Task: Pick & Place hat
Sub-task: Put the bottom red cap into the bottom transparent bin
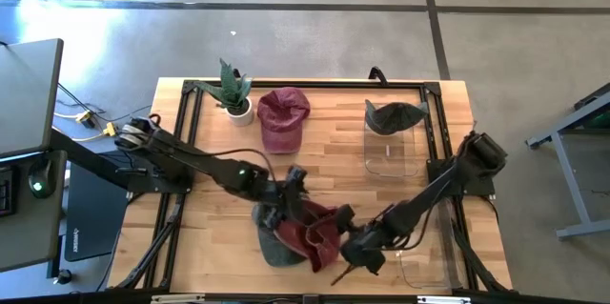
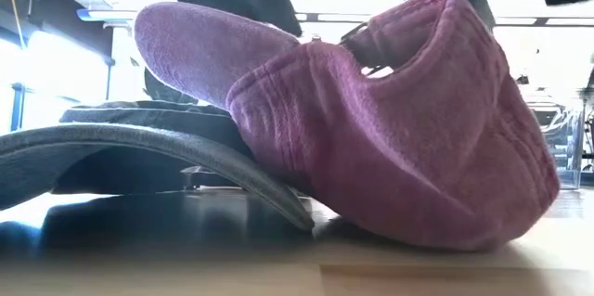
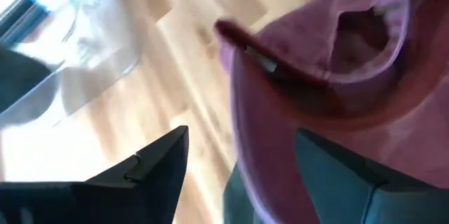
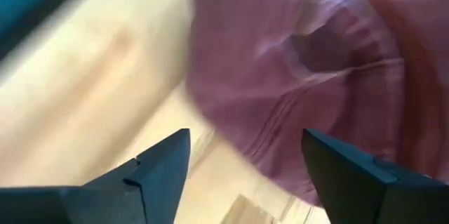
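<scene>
Caps, two maroon point(image 1: 322, 233) point(image 1: 283, 118), two dark point(image 1: 272, 242) point(image 1: 394, 115)

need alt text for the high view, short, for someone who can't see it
Overhead, two dark arms meet above a maroon hat overlapping a grey hat at the near edge of a wooden table. Behind stand a potted plant, another maroon hat and a clear bin holding a dark hat.

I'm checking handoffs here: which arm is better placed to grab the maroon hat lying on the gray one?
Probably the left. The left gripper is open with the maroon hat already between its fingers in its wrist view. The right gripper, also open, only faces the hat from beside it.
</scene>
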